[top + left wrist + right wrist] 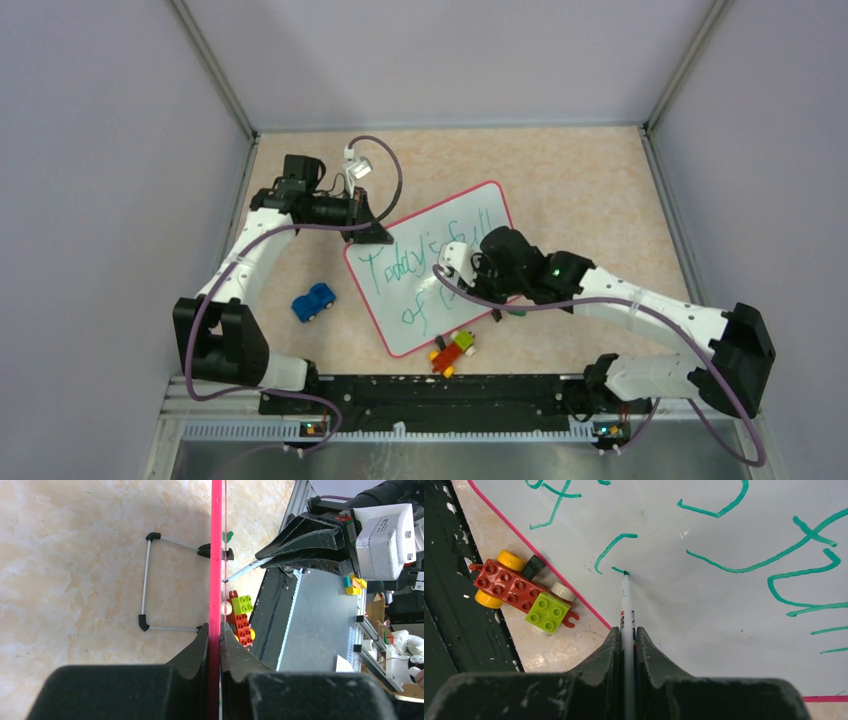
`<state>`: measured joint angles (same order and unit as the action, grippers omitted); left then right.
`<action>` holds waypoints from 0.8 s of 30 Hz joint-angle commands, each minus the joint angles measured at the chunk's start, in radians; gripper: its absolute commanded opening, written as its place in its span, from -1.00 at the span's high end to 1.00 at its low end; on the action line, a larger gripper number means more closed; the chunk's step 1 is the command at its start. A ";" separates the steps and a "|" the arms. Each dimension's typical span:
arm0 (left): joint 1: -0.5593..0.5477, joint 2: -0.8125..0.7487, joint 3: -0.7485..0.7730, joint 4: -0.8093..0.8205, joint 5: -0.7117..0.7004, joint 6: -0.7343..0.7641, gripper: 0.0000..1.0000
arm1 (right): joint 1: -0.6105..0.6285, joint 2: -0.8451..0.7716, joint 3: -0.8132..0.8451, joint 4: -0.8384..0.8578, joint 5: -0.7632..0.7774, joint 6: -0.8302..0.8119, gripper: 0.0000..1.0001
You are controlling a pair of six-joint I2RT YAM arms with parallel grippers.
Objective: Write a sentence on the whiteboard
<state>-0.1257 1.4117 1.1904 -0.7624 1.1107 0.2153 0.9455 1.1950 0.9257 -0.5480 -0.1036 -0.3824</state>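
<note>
The whiteboard (395, 312) sits skewed mid-tabletop, propped on a wire stand (145, 582). The left arm rises from its base, bends at the elbow and turns right, its left end effector (215, 630) pinched on the board's red-pink rim at the far-left corner. The right arm folds out to the right, then stretches left over the board's near half. Its right end effector (626, 632) grips a marker (625, 597), tip touching the surface by the second line of the green-teal sentence (425, 255). A brick car (453, 351) lies just beside the near edge.
</note>
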 commanded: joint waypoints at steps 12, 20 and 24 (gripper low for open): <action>-0.006 0.010 -0.007 -0.006 -0.029 0.012 1.00 | 0.011 0.018 -0.027 -0.006 -0.014 -0.025 1.00; -0.008 0.012 -0.002 -0.006 -0.026 0.010 1.00 | 0.011 -0.010 0.000 -0.020 0.014 -0.026 1.00; -0.009 0.008 0.000 -0.008 -0.026 0.010 1.00 | 0.011 -0.033 0.051 -0.038 -0.009 -0.022 1.00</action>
<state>-0.1257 1.4117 1.1904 -0.7620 1.1110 0.2153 0.9535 1.2045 0.9035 -0.5785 -0.1234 -0.3935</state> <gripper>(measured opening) 0.117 0.098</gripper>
